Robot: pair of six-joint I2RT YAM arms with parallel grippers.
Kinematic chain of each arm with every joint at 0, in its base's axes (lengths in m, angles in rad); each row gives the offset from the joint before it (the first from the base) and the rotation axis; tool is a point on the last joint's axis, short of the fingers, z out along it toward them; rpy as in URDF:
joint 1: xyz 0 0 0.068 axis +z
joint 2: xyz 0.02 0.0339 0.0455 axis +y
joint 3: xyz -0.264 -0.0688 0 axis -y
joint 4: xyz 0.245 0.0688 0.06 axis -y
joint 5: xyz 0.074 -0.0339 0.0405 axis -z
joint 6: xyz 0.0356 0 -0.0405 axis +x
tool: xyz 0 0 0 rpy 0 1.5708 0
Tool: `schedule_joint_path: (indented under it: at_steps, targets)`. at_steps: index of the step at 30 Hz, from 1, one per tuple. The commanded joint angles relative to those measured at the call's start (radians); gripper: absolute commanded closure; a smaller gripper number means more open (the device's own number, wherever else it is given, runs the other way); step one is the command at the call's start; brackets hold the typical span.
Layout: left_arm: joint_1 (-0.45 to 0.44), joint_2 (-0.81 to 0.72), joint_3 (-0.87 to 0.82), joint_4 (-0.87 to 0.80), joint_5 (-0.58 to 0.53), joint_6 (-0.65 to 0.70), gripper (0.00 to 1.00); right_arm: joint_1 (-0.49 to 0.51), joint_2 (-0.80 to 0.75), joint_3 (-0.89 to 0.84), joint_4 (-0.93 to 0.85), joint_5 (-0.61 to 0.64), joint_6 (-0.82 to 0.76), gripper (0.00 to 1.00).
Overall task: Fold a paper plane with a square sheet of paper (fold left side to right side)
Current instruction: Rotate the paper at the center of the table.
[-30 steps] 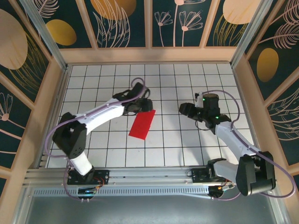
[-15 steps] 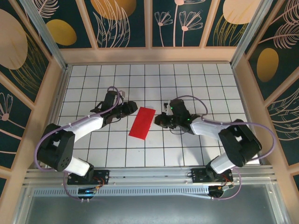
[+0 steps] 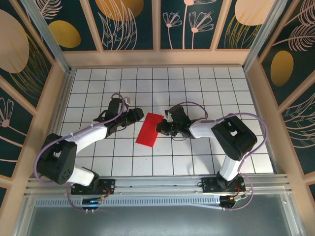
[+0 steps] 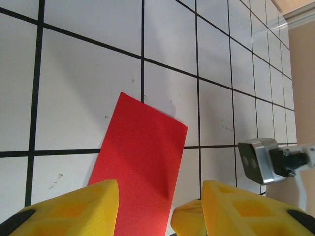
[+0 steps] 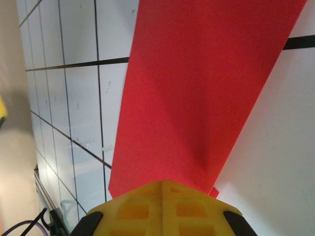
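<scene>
The white gridded table (image 3: 206,83) is taking up most of the top view. A wooden rim (image 3: 157,58) is closing it in at the far side and along both flanks, with painted panels (image 3: 123,24) rising above. A metal rail (image 3: 157,188) is running along the near edge. Wide stretches of bare grid are lying open toward the far rim and toward both side rims, and the crowding is all in the middle.

The left arm (image 3: 93,132) is reaching in low from the near left corner. The right arm (image 3: 216,129) is bending in from the near right, its forearm running leftward.

Between their tips the square sheet of paper (image 3: 149,129) is lying flat near the table's centre, well apart from every rim. It is showing as a narrow bright red oblong, tilted so that its long axis is running from far right to near left. From the left wrist the sheet (image 4: 142,147) is showing crisp straight edges and a faint diagonal shade line across its face. From the right wrist it (image 5: 197,88) is looking smooth and flat on the grid.

The left fingers (image 3: 136,116) are hovering just beside the sheet's far left end. In the left wrist view these yellow fingers (image 4: 74,206) are standing apart, with the paper showing through the gap. The right fingers (image 3: 161,129) are sitting at the sheet's right long edge. In the right wrist view they (image 5: 162,201) are pressed together over the paper's border, and I cannot tell whether any paper is pinched between them.
</scene>
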Motion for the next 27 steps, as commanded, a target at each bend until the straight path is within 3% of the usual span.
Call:
schedule_joint_path:
  at_steps: [1,9,21,27]
  targets:
    - [0.005,-0.026,-0.011,-0.023,-0.023,0.026,0.52,0.007,0.035,0.032,-0.005,-0.005,-0.023,1.00]
    - [0.005,-0.023,-0.018,-0.055,-0.024,0.045,0.53,0.003,0.074,0.053,-0.117,0.017,-0.090,1.00]
    - [0.000,0.039,-0.072,-0.014,0.189,0.011,0.58,-0.079,0.081,0.068,-0.299,0.027,-0.321,1.00]
    - [-0.035,0.095,-0.074,-0.024,0.185,0.000,0.59,-0.100,0.086,0.103,-0.379,0.043,-0.466,1.00]
